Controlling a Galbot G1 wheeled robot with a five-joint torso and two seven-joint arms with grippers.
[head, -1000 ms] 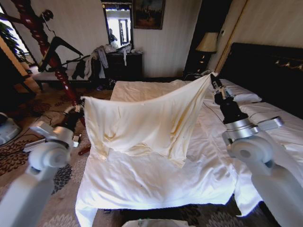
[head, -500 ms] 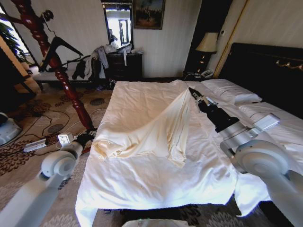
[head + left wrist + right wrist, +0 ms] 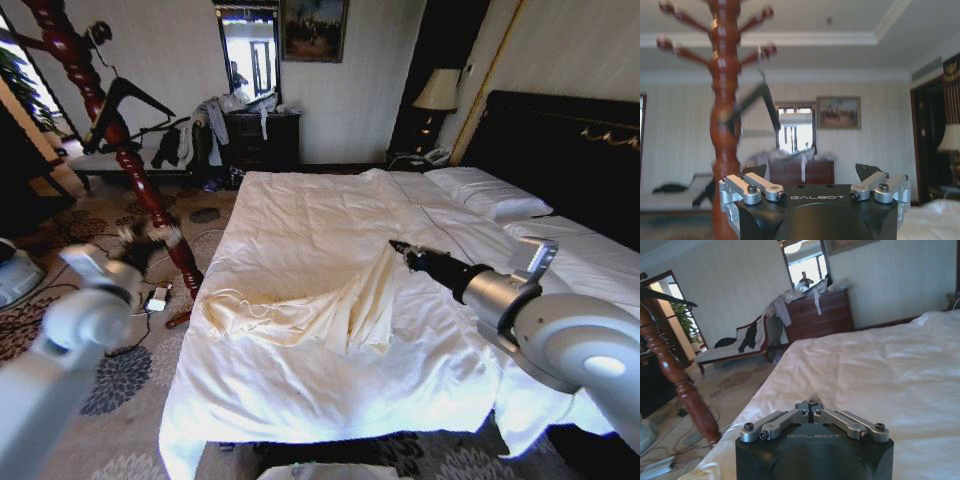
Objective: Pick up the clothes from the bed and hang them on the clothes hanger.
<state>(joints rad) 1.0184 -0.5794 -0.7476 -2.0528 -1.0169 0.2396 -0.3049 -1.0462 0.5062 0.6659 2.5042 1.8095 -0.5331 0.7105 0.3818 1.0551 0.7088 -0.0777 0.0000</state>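
Thin cream long-sleeved shirt [image 3: 300,310] lies crumpled on wide white-duvet bed [image 3: 330,215], long axis across bed. Right gripper [image 3: 398,247] pinched tight on its raised edge nr headboard side. Left gripper [image 3: 150,234] spread wide, empty, beside reddish-brown wooden pole [image 3: 120,140] w/ slim black hanger [image 3: 125,98].

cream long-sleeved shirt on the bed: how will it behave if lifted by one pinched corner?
Likely floppy: the thin cream long-sleeved shirt lies in soft folds on the white bed, peaking where the right gripper pinches it. Probably light, so it should trail and drape. The open left gripper is by the reddish-brown wooden pole.
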